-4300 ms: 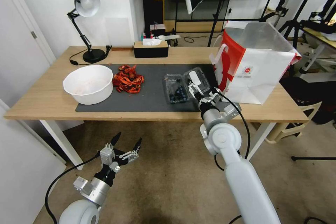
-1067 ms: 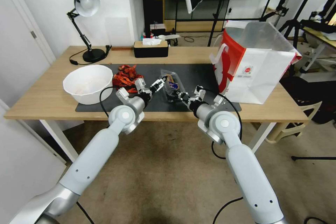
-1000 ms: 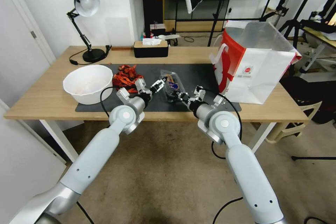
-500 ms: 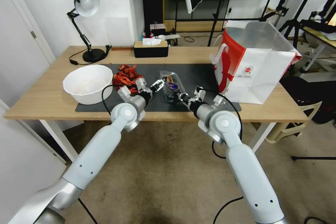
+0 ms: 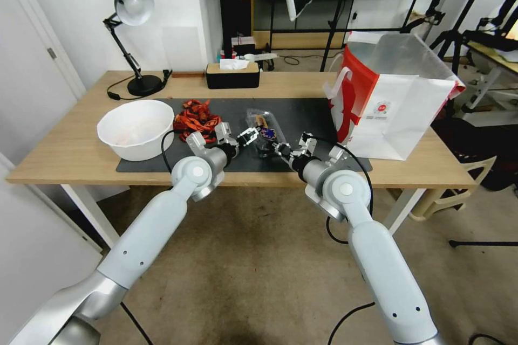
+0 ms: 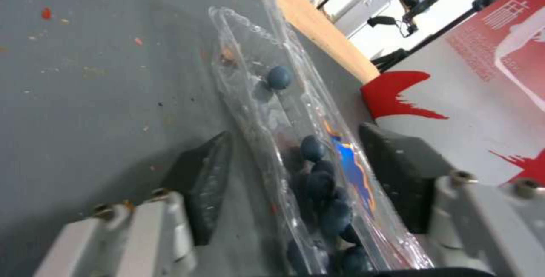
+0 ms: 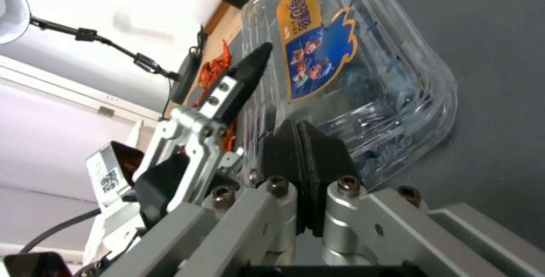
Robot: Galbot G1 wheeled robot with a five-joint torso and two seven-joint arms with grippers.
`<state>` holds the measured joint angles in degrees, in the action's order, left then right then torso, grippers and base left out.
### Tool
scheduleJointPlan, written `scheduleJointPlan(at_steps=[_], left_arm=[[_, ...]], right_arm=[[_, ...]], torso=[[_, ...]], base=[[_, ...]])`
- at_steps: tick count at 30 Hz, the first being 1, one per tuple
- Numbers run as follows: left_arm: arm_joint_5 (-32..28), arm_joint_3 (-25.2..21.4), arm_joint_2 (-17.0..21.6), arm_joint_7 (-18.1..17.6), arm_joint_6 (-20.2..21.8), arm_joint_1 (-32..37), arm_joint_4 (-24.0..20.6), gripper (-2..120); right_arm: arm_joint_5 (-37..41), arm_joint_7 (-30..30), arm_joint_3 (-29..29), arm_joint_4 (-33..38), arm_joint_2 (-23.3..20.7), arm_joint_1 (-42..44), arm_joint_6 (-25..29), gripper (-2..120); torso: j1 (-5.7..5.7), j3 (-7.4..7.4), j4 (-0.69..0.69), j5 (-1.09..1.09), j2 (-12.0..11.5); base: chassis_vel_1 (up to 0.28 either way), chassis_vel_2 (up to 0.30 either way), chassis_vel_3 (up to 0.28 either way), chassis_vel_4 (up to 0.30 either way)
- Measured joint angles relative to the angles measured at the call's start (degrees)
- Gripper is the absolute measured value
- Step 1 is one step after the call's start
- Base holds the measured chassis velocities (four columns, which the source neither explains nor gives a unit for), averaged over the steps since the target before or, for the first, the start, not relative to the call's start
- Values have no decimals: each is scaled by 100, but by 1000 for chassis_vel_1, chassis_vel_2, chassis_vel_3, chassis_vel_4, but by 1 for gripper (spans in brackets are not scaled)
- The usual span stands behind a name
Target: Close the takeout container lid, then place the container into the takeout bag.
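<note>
Clear container (image 5: 264, 137) sits between your spread left gripper (image 6: 295, 170); right gripper (image 7: 306, 141) is pressed together. Next, squeeze before bagging (image 5: 399, 113).

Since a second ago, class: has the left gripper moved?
Yes. The left gripper has shifted toward the takeout bag, away from the white bowl, and now straddles the takeout container.

It was probably a lab or studio: tripods (image 5: 453, 38) and light stands (image 5: 340, 11) crowded behind the wooden table (image 5: 65, 156).
</note>
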<state>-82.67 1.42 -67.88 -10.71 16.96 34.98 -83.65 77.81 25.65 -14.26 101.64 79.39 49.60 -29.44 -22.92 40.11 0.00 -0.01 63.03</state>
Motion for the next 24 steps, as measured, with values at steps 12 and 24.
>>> scheduleJointPlan(at_steps=[12, 24], left_arm=[[-125, 62, 8, -123, 102, -136, 123, 13], [-136, 75, -17, -97, 85, -128, 181, 0]], right_arm=[[-3, -31, -1, 2, -30, 18, -23, 0], [-223, -195, -87, 141, -105, 120, -4, 0]], torso=[[0, 0, 0, 0, 0], [0, 0, 0, 1, 0]], base=[[0, 0, 0, 0], [0, 0, 0, 0]])
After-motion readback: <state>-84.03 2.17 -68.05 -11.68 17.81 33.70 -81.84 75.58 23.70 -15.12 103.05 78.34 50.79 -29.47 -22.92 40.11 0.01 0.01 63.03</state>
